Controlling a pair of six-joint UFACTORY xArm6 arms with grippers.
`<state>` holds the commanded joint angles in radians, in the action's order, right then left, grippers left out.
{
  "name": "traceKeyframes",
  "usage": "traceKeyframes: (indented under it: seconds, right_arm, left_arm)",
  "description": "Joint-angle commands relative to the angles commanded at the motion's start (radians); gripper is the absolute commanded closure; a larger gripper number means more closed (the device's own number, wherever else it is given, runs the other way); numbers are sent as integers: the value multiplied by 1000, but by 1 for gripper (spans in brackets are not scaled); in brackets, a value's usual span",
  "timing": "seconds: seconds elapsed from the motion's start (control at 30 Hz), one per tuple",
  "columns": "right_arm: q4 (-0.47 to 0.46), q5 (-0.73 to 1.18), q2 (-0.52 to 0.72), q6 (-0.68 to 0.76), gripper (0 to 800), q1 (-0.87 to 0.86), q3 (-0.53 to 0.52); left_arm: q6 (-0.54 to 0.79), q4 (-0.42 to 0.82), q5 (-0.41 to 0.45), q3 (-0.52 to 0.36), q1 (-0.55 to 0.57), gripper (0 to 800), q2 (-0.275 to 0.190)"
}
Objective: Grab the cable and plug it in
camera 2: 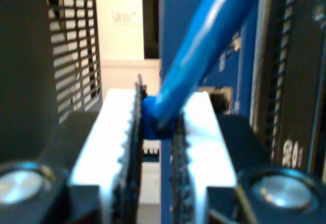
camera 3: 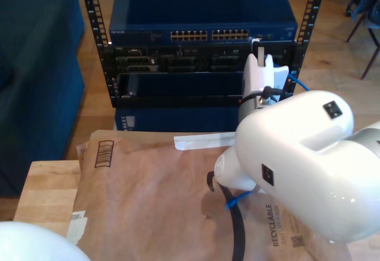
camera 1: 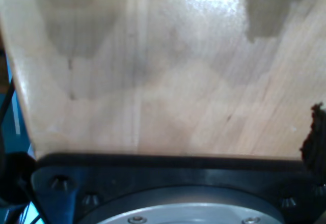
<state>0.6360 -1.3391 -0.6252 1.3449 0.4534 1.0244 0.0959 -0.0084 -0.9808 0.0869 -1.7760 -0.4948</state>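
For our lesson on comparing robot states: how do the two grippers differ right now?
My second gripper is clamped on the blue cable close to the server rack; my first gripper holds nothing I can see, its camera facing bare wooden tabletop. My first gripper is open.

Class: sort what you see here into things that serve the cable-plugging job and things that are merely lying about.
Job:
- cable
- second hand, gripping its plug
- blue switch with port rows

Lying about:
- brown paper
- tape strip
- wooden table
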Motion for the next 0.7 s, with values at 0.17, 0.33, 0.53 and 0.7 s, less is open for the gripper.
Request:
traceKeyframes:
  seconds: [0.17, 0.33, 0.53, 0.7]
  right_arm:
    - [3, -12, -18, 0, 800, 3, 34]
    - [3, -12, -61, 2, 800, 3, 81]
    - [2, -9, -132, 0, 800, 5, 201]
    - [0, -8, -138, -2, 800, 5, 209]
  left_arm:
    - [0, 0, 0, 0, 0, 0, 0]
    - [0, 2, 0, 0, 0, 0, 0]
    - [0, 0, 0, 0, 0, 0, 0]
    - [0, 0, 0, 0, 0, 0, 0]
